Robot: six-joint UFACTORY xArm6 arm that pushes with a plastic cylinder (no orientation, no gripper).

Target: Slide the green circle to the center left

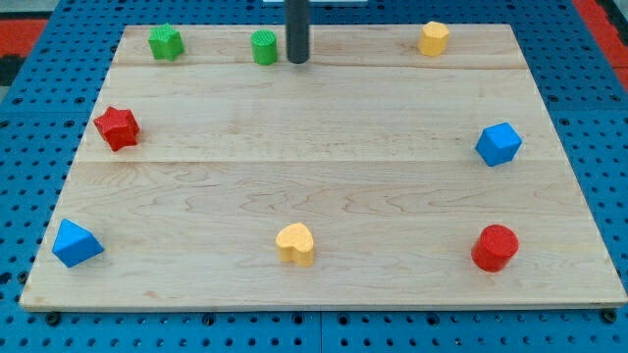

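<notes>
From the one camera view, the wooden bench [324,176] lies on a blue pegboard surface [599,98] and carries eight small blocks spread around its edges, the middle being bare wood.

The dark rod comes down from the view's top, and my tip [297,61] rests near the top edge of the bench, just beside the green circle [264,47], on that block's right as the view shows it. Whether the two are touching I cannot tell; the gap, if any, is very slight. There is no hand on this arm, only the straight rod, so nothing is clasped or let go.

The green circle, the block the task names, stands along the top edge, left of the middle. Further to the view's left on the same edge sits a green star-like block [165,42]. To the right along the top edge is a yellow hexagon-like block [434,38], well apart from the tip.

On the left side, about halfway down, is a red star [117,127]. In the bottom left corner lies a blue triangle-like block [76,243]. Near the middle of the bottom edge is a yellow heart [295,243]. At the bottom right stands a red circle [495,247], and above it on the right side a blue block [498,144] with an angular outline.
</notes>
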